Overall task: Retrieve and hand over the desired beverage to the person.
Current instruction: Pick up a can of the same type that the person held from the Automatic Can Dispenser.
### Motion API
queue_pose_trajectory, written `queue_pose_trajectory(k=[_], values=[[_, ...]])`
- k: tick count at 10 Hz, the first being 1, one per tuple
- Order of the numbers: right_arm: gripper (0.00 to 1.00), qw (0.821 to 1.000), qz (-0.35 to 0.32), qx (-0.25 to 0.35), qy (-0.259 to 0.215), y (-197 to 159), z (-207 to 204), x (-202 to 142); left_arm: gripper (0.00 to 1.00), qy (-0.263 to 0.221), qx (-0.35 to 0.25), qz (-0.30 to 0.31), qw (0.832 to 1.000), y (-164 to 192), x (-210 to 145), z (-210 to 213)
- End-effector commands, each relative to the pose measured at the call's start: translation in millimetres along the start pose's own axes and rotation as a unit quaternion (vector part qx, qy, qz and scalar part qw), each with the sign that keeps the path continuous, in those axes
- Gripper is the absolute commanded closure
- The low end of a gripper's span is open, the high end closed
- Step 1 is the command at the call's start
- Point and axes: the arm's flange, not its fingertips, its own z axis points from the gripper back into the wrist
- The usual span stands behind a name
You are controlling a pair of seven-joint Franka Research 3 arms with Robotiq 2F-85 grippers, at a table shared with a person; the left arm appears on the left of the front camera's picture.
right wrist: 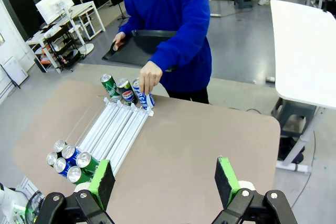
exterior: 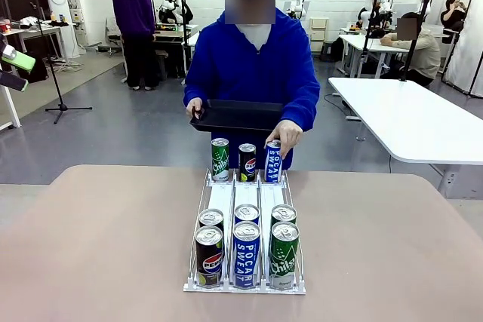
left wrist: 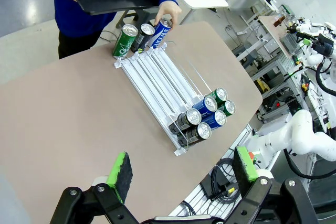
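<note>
**Both grippers idle above the table while a hand rests on the far Pocari can**

The person [exterior: 249,65] stands at the far edge of the table [exterior: 98,239], holding a black tray [exterior: 238,115] level against the chest with one hand. The other hand [exterior: 285,135] is curled over the top of the Pocari Sweat can [exterior: 272,162], which stands at the far end of the rack [exterior: 245,197] beside a Pepsi and a green Chilsung can. Six more cans crowd the near end. The left gripper [left wrist: 181,157] and the right gripper [right wrist: 165,163] both hang high above the table, jaws wide and holding nothing.

The main risk is fetching the wrong drink. The hand may be marking the wanted can or merely setting it down (the pictures do not settle which). A reach toward the far end could meet that hand. The near cans stand touching, so a finger pushed between them could tip a neighbour. If the far can is let go, it may slide down its lane into the near ones.

The back row's labels are mostly hidden, and in the front view the tray's inside is seen to be empty.
</note>
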Motion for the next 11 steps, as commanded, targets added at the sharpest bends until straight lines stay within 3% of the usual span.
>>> queue_pose_trajectory(k=[1,9,10,11], values=[[0.0,1.0,0.001,0.016,-0.003,-0.5,-1.7,-0.1,0.0,-0.002,-0.006,-0.007,1.0,1.2,1.1,1.2],[0.0,1.0,0.001,0.016,-0.003,-0.5,-1.7,-0.1,0.0,0.0,0.0,0.0,1.0,0.0,0.0,0.0],[0.0,1.0,0.001,0.016,-0.003,-0.5,-1.7,-0.1,0.0,0.039,0.02,-0.027,0.999,-27.3,5.9,-15.5],[0.0,1.0,0.001,0.016,-0.003,-0.5,-1.7,-0.1,0.0,0.108,0.042,-0.075,0.99,-68.9,15.3,-42.2]])
